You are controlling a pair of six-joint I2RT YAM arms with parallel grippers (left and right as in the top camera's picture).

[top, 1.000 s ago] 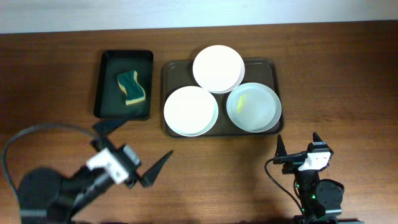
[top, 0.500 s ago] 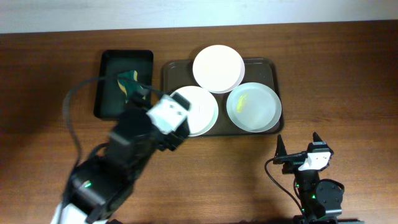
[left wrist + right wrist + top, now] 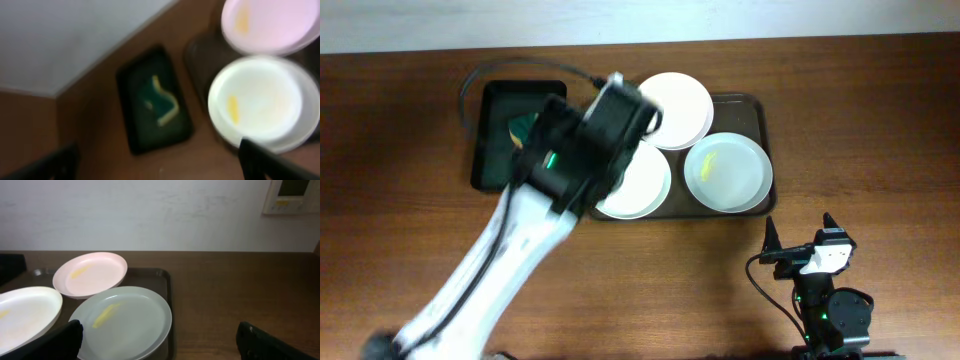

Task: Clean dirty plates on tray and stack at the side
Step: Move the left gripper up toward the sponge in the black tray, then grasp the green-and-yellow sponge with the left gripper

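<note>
Overhead, the left arm stretches across the table above three white plates crowded on the brown tray at 12 o'clock on the tabletop. The far plate sits at the tray's 12 o'clock, the right plate at 4 o'clock with a yellow smear, and the left plate at 8 o'clock, half hidden under the arm. The blurred wrist view shows the left gripper spread wide and empty. At the tray's 9 o'clock a green-and-yellow sponge lies in a small black tray. The right gripper waits at the table's 5 o'clock, fingers parted, carrying nothing. The plates look stiff, smooth and probably slick, light enough for one gripper but likely to chip if dropped. Their shallow raised rims seem the only place to pinch. With the edges so close together, an outer rim facing away from the neighbouring plates looks the safest hold.
</note>
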